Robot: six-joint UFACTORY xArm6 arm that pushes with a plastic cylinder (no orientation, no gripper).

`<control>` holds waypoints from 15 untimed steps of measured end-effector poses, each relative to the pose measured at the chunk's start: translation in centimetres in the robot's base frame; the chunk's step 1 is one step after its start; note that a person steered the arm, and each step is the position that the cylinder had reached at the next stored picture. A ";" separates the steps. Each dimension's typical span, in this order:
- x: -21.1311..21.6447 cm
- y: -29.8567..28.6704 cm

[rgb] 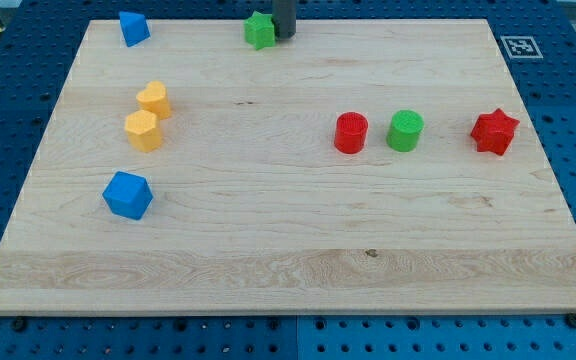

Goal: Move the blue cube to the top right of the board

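Note:
The blue cube [128,195] sits at the board's lower left, below the two yellow blocks. My tip [284,37] is at the view's top centre, right beside the green star-like block [259,30], on its right; I cannot tell whether they touch. The tip is far from the blue cube, up and to the right of it. The wooden board [288,260] fills most of the view. Only the lower end of the rod shows.
A second blue block [133,28] lies at the top left. Two yellow blocks [153,99] [142,130] stand close together at the left. A red cylinder [350,132], a green cylinder [405,131] and a red star [494,131] form a row at the right.

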State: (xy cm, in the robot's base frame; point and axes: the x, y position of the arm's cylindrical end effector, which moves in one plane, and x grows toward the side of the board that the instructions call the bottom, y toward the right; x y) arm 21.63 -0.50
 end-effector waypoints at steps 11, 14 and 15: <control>31.6 -18.9; 28.0 -16.9; 26.4 -13.5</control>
State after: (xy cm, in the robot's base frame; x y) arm 48.02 -14.01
